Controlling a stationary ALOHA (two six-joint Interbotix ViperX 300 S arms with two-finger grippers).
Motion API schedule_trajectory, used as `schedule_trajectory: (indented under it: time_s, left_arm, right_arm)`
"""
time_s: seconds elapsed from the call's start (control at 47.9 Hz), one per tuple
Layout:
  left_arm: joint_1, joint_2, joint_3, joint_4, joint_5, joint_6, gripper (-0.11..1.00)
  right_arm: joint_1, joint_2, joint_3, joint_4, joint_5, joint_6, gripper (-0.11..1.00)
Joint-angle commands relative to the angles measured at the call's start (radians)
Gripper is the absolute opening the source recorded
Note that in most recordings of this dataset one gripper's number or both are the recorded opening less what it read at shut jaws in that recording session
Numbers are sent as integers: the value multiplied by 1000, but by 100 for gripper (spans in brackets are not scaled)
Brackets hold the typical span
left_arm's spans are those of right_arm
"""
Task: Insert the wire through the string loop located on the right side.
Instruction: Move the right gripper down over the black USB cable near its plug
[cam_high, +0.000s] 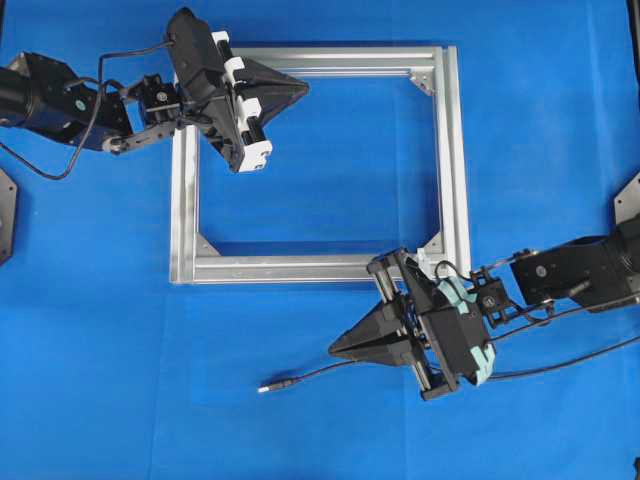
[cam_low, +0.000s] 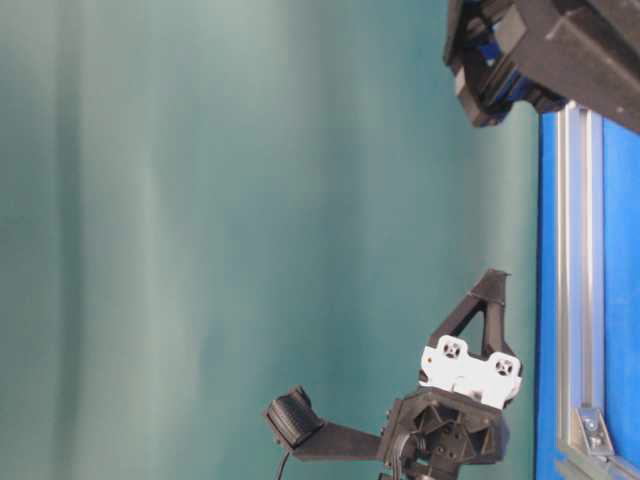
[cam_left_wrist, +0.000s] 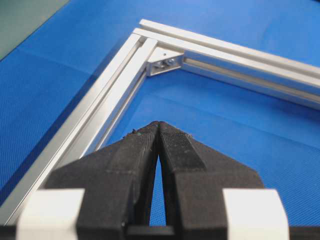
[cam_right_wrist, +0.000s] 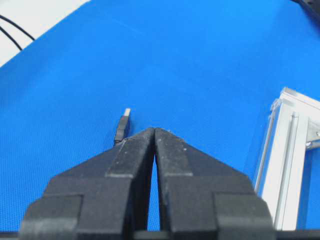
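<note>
overhead, the wire (cam_high: 330, 372) lies loose on the blue desk (cam_high: 100, 380) just below the silver frame (cam_high: 455, 150), its plug (cam_high: 272, 385) left of the closed, empty right gripper (cam_high: 335, 350); the closed left gripper (cam_high: 303, 90) hovers over the frame's top bar. from the right wrist view the plug (cam_right_wrist: 123, 125) sits just beyond the shut tips, so picking up seems not yet begun: next, open and grasp behind the plug; i cannot make out the string loop.

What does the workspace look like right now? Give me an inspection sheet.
Surface: blue mat, with a silver frame lying flat on it.
Job's things: wire lies loose on the mat near the frame's near bar, plug tip free; string loop not discernible.
Clutter: nothing seen.
Grippers: left gripper shut, empty, above the frame's far bar; right gripper shut, empty, beside the plug.
Cables: arm cables trail off to both sides.
Surroundings: plain teal backdrop.
</note>
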Motion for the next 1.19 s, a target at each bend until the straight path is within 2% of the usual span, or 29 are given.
schedule_trajectory:
  time_s: [0.0, 0.104, 0.272, 0.585, 0.669, 0.731, 0.919, 0.982, 1.003, 1.087, 1.17]
  left_arm:
    - [-9, -38, -18, 18, 3, 2, 0]
    - [-9, -43, -15, 18, 12, 2, 0]
    - [-17, -43, -14, 18, 12, -5, 0]
    - [-25, -43, -12, 18, 12, -8, 0]
    - [-28, -43, -12, 18, 12, -8, 0]
    - [-28, -44, -9, 18, 12, -8, 0]
    - [-28, -46, -3, 18, 14, -8, 0]
    - [-28, -46, -2, 18, 12, -8, 0]
    - [-28, -48, -2, 17, 12, -8, 0]
    - [-28, -48, -2, 18, 12, -8, 0]
    - [-28, -48, 0, 18, 12, -8, 0]
  right_arm:
    - [29, -28, -26, -3, -8, 8, 0]
    - [38, -26, -51, -3, 11, 8, -5]
    - [38, -26, -60, 5, 60, 15, -6]
    - [48, -25, -63, 5, 78, 104, -3]
    - [49, -21, -72, 5, 97, 123, 5]
    - [49, -14, -86, 15, 124, 132, 18]
    - [49, 12, -130, 37, 193, 130, 74]
    - [49, 18, -138, 38, 199, 130, 88]
    - [49, 18, -140, 40, 199, 130, 91]
    - [49, 29, -140, 55, 199, 130, 85]
    - [49, 57, -141, 81, 195, 130, 86]
